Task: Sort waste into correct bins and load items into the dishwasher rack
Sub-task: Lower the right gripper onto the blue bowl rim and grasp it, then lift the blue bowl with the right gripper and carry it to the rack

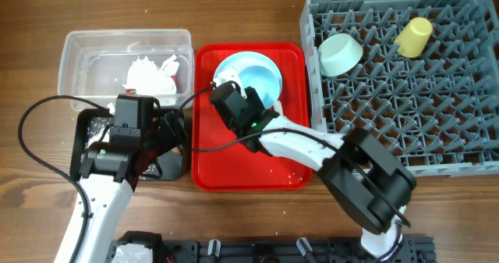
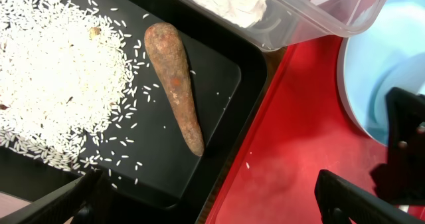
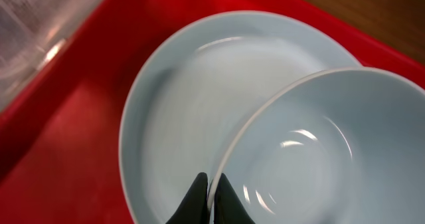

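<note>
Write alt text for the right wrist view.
The right gripper pinches the rim of the small light blue bowl, which overlaps the light blue plate on the red tray. A clear tub shows at upper left.

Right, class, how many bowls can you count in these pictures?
2. A pale green bowl lies in the grey rack; a small light blue bowl sits on the plate on the red tray.

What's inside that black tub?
Scattered white rice and one brown sausage-like piece lie in the black tub; from above, the left arm covers the rest.
</note>
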Robot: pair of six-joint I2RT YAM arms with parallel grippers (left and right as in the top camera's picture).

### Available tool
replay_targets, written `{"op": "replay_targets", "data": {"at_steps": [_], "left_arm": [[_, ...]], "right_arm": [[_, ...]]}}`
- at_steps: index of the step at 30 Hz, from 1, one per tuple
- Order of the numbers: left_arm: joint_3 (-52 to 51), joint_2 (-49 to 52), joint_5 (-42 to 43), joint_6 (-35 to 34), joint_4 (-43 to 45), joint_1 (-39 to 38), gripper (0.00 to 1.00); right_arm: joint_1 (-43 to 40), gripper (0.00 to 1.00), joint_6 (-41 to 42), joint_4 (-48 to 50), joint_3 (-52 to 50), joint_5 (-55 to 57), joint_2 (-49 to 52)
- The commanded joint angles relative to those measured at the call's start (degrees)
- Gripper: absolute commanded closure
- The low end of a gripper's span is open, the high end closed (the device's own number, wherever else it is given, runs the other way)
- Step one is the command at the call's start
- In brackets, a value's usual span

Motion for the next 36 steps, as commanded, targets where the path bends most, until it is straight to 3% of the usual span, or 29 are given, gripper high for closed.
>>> {"op": "replay_targets", "data": {"at_steps": [1, 10, 15, 28, 36], "left_arm": [[0.00, 0.09, 0.26, 0.26, 0.17, 0.37, 0.00], [0.00, 0.09, 0.26, 0.26, 0.15, 0.37, 0.00], [0.00, 0.09, 0.26, 0.26, 0.15, 0.37, 0.00], [0.00, 0.09, 0.26, 0.26, 0.15, 0.37, 0.00], [0.00, 0.07, 0.26, 0.26, 0.15, 0.37, 0.00]], "right_arm": [[-0.02, 0.96, 0.26, -1.01, 0.17, -1.57, -7.19], [-0.04, 0.96, 0.26, -4.83, 0.17, -3.21, -18.27], [-1.75, 0.96, 1.51, -11.47, 0.17, -14.53, -24.22], [-15.78, 0.96, 4.85, -26.88, 0.17, -37.97, -44.35], [-26.77, 0.96, 2.62, -40.57, 0.17, -44.35, -47.78]]}}
